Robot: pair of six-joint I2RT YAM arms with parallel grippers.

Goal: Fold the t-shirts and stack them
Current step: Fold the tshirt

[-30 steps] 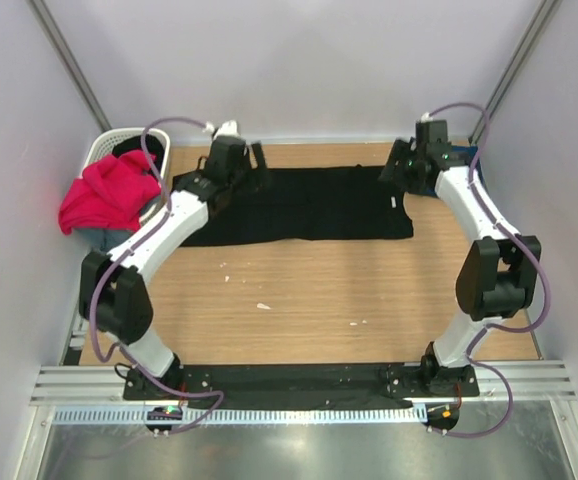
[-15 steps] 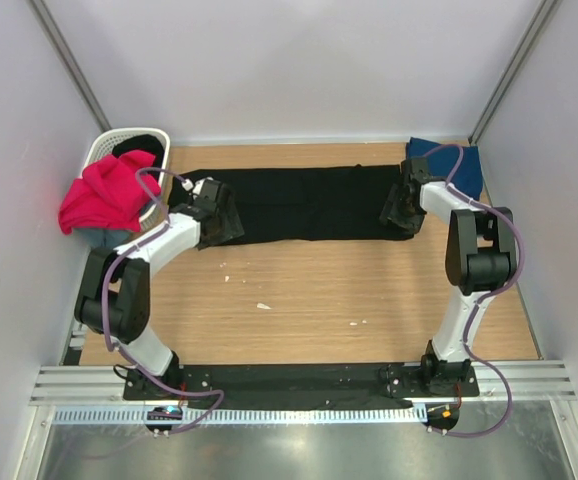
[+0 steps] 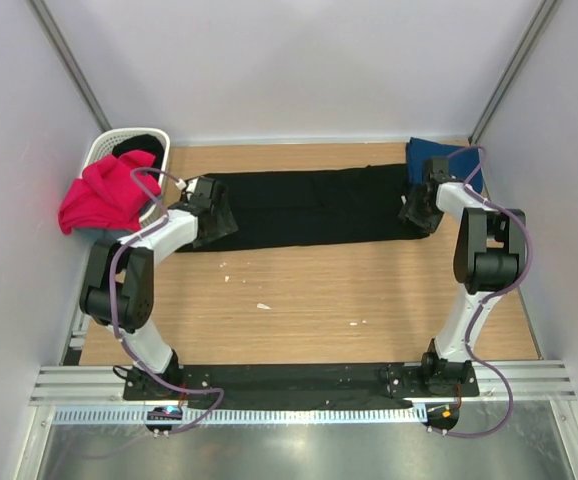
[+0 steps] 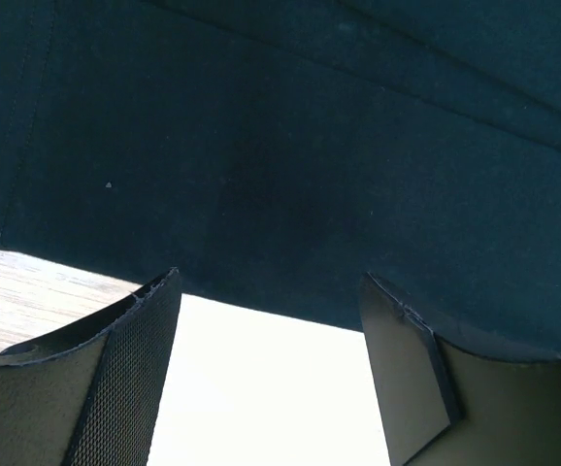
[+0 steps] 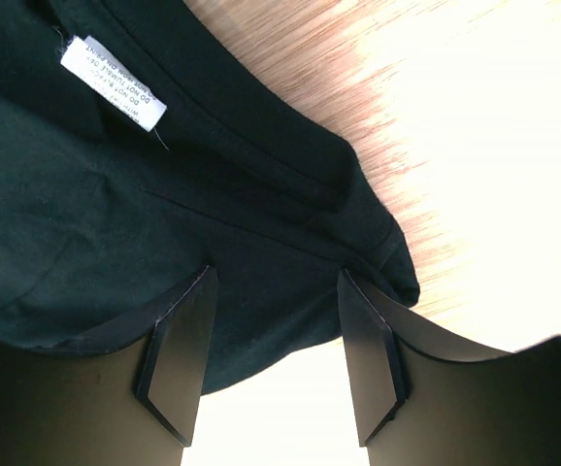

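The black t-shirt [image 3: 309, 205] lies folded into a long strip across the far half of the table. My left gripper [image 3: 212, 218] is low over its left end, open. In the left wrist view the left gripper [image 4: 269, 289] has its fingertips at the near hem of the black t-shirt [image 4: 290, 146]. My right gripper [image 3: 419, 212] is at the strip's right end, open. In the right wrist view the right gripper [image 5: 276, 291] straddles the edge of the black t-shirt [image 5: 115, 223], near its white label [image 5: 114, 83]. A navy t-shirt [image 3: 439, 160] lies folded at the back right. A magenta t-shirt [image 3: 109, 190] hangs over the basket.
The white lattice basket [image 3: 104, 150] stands at the back left corner of the table. Small white scraps [image 3: 264, 306] lie on the wooden table [image 3: 319, 290] in front of the shirt. Walls close in left, right and behind.
Both grippers came from the far edge of the black t-shirt down to its near edge at the two ends. The navy t-shirt is now uncovered. Both pairs of jaws have narrowed a little.
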